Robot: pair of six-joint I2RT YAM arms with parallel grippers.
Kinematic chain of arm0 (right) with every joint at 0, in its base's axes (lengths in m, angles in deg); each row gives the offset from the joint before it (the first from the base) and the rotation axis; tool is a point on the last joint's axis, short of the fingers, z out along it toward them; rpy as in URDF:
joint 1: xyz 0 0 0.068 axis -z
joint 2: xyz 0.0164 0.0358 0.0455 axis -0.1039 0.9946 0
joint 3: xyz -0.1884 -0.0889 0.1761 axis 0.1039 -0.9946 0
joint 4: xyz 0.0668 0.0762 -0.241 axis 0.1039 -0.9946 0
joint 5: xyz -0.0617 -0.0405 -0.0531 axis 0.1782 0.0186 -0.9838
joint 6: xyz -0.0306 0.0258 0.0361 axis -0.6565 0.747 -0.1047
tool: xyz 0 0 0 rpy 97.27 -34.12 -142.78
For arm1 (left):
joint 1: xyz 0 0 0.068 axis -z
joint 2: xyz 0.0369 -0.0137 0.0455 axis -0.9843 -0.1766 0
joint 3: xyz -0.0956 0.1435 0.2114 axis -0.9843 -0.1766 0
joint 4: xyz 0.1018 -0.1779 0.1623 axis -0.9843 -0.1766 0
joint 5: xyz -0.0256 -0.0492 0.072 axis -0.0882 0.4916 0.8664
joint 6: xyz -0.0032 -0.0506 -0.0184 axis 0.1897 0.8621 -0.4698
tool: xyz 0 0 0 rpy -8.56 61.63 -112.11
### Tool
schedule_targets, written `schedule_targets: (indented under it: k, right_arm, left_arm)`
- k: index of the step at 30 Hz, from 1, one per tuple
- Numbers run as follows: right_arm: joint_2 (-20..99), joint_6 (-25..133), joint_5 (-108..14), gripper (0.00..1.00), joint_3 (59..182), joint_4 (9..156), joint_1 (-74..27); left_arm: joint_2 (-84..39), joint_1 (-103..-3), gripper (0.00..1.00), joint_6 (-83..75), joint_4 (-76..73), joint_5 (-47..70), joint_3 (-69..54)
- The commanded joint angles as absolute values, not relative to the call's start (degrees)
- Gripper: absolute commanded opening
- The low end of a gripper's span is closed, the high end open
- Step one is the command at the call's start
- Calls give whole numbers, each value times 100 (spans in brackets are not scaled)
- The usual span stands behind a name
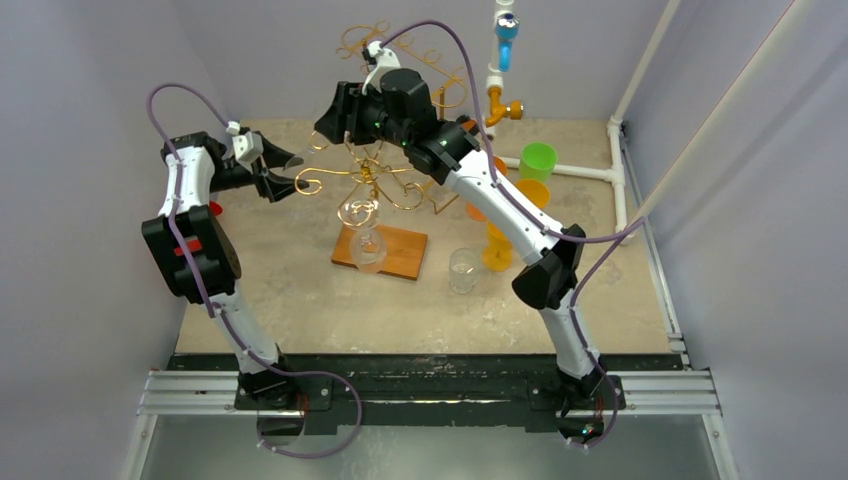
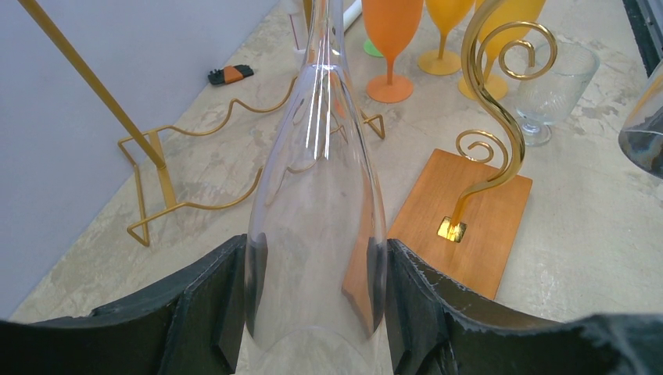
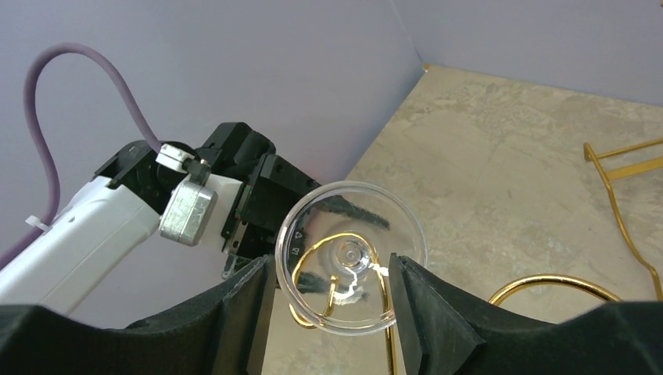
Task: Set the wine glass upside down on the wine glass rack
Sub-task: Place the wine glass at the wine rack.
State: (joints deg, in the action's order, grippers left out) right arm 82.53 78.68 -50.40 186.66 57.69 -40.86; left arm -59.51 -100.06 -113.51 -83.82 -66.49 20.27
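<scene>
Overhead, pale lilac walls are enclosing a mottled beige, stone-look worktop. The left gripper is clamping the smooth clear bowl of the wine glass, holding it in the air beside the gold scrolled-wire rack on its wooden base. The right gripper is flanking the glass's round foot; whether it is pinching it is unclear.

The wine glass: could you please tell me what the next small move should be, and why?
Probably firm up the right fingers on the foot of the wine glass before the left fingers let go: the left ones clamp its bowl, the foot lies at the right fingertips by a gold scroll of the rack, though whether they pinch it is unclear.
</scene>
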Motion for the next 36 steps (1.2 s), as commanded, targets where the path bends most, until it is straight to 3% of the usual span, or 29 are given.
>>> schedule_targets:
  k: [1,36]
  right_arm:
    - [8267,7944,-4719,62,18917,5960,-4142]
    - [8667,8142,-3778,65,19177,6376,-4324]
  left_arm:
    - [-5682,-10083,0,-11370,-8261,-7158,2029]
    - [-5717,-9629,0,-11618,-8480,-7148,2432]
